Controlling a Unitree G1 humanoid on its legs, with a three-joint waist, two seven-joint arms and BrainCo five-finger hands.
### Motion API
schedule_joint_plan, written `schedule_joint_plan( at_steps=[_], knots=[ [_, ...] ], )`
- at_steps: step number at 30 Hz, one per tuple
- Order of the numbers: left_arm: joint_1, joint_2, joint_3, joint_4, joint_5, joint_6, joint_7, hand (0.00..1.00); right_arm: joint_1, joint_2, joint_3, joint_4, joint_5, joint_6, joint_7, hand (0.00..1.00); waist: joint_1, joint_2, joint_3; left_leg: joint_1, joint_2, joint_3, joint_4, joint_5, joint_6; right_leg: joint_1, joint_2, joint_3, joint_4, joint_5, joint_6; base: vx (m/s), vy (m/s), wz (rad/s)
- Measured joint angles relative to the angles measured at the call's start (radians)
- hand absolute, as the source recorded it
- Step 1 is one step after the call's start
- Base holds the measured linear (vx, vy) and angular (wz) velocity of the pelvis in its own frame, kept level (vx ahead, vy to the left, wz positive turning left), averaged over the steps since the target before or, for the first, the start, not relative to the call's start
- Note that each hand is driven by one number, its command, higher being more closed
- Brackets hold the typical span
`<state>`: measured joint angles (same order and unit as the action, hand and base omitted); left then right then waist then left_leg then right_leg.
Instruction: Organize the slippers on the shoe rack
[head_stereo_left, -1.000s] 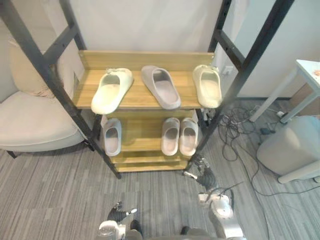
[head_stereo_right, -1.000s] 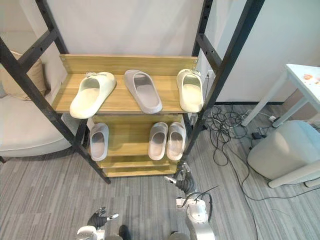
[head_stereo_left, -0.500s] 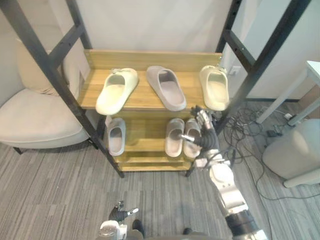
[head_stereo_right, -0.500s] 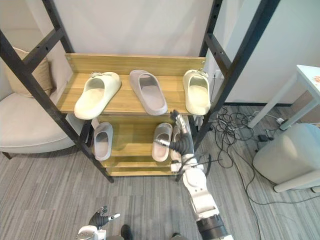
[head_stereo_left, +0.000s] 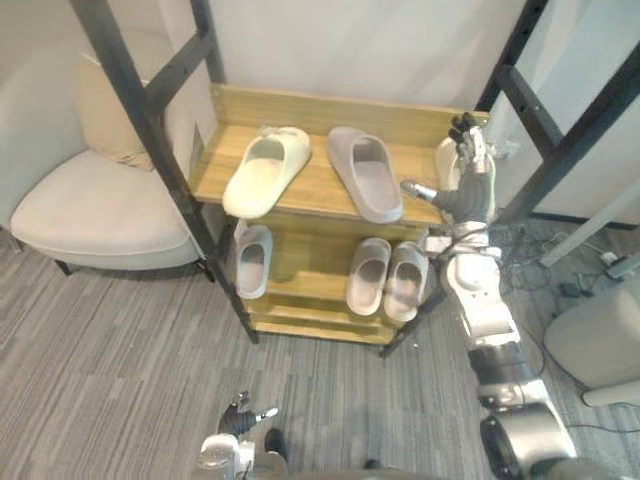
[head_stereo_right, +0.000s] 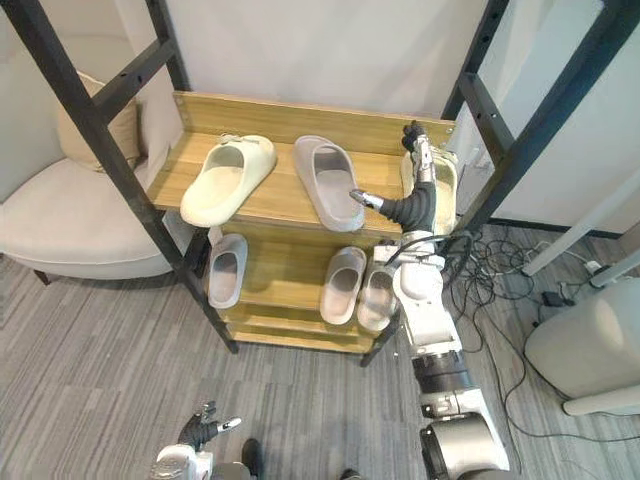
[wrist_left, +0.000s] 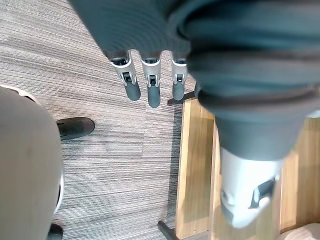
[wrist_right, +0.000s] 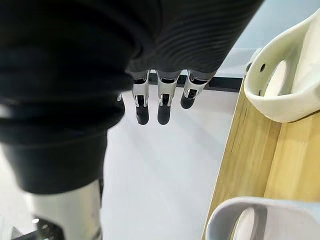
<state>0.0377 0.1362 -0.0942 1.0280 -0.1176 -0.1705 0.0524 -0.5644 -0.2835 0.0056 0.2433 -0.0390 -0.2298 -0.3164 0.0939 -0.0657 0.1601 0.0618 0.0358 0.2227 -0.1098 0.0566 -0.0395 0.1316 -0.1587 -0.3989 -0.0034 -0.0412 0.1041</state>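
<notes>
- Left wrist view: the left hand (wrist_left: 152, 87) hangs low over the floor (wrist_left: 95, 65), fingers straight and holding nothing. Idle down there, it looks to be no threat to the rack.
- On the lower shelf (head_stereo_left: 305, 278) a single grey slipper (head_stereo_left: 253, 262) lies at the left and a pair of grey slippers (head_stereo_left: 372, 275) sits side by side at the right. The right forearm rises just in front of that pair, so a dropped elbow could nudge them forward.
- The right hand (head_stereo_right: 415, 205) is raised at the right end of the top shelf (head_stereo_right: 285, 192), fingers straight and spread, empty. It stands in front of the right cream slipper (head_stereo_right: 446, 180), with its thumb reaching out close to the middle grey slipper (head_stereo_right: 328, 182).
- Likely slip: the middle grey slipper and the left cream slipper (head_stereo_right: 228, 180) both lie aslant with their near ends at the shelf's front edge. A sideways brush from the thumb, or a hasty grab, could tip one off onto the floor.
- Room: the slanting black post (head_stereo_right: 525, 125) stands just to the right of the hand, so there is little space on that side. Bare wood lies open between the slippers, and the space above the shelf is open.
- The back board (head_stereo_right: 300, 112) limits how far a slipper can be pushed in.
</notes>
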Motion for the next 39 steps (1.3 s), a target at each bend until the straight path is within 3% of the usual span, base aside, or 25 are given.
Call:
schedule_joint_plan(
  at_steps=[9,19,27,31,39],
  knots=[
    [-0.004,0.003,-0.001,-0.039,-0.004,-0.015,0.001,0.00,-0.258,-0.081,0.000,0.253,0.025,0.028,-0.006,0.00,0.014,-0.011,0.043,-0.025,0.000,-0.028,0.006,0.006,0.000,-0.001,0.001,-0.028,-0.002,0.005,-0.007,0.02,-0.008,0.11],
    [-0.020,0.009,-0.002,-0.037,-0.040,-0.016,0.003,0.00,-0.465,-0.157,0.070,0.418,0.061,0.053,0.033,0.00,0.032,-0.023,0.056,-0.062,0.009,-0.042,0.006,0.014,0.003,-0.031,0.004,-0.027,0.002,0.016,-0.021,-0.01,0.003,0.04],
    [-0.036,0.012,-0.007,-0.041,-0.058,-0.020,0.004,0.00,-0.517,-0.155,0.117,0.565,0.058,0.084,0.080,0.00,0.053,-0.028,0.086,-0.063,0.004,-0.054,0.006,0.020,0.002,-0.032,0.003,-0.040,0.012,0.016,-0.021,-0.01,0.003,0.04],
    [-0.048,0.016,-0.011,-0.046,-0.072,-0.020,0.005,0.00,-0.518,-0.150,0.117,0.581,0.058,0.085,0.081,0.00,0.050,-0.028,0.120,-0.065,0.002,-0.066,0.006,0.027,0.001,-0.029,0.002,-0.060,0.013,0.016,-0.021,-0.03,-0.005,0.08],
    [-0.048,0.019,-0.013,-0.045,-0.080,-0.018,0.005,0.00,-0.499,-0.149,0.113,0.597,0.058,0.091,0.079,0.00,0.033,-0.027,0.124,-0.064,0.002,-0.063,0.005,0.032,-0.004,-0.028,0.001,-0.059,0.013,0.016,-0.021,-0.01,-0.001,0.00]
  ],
)
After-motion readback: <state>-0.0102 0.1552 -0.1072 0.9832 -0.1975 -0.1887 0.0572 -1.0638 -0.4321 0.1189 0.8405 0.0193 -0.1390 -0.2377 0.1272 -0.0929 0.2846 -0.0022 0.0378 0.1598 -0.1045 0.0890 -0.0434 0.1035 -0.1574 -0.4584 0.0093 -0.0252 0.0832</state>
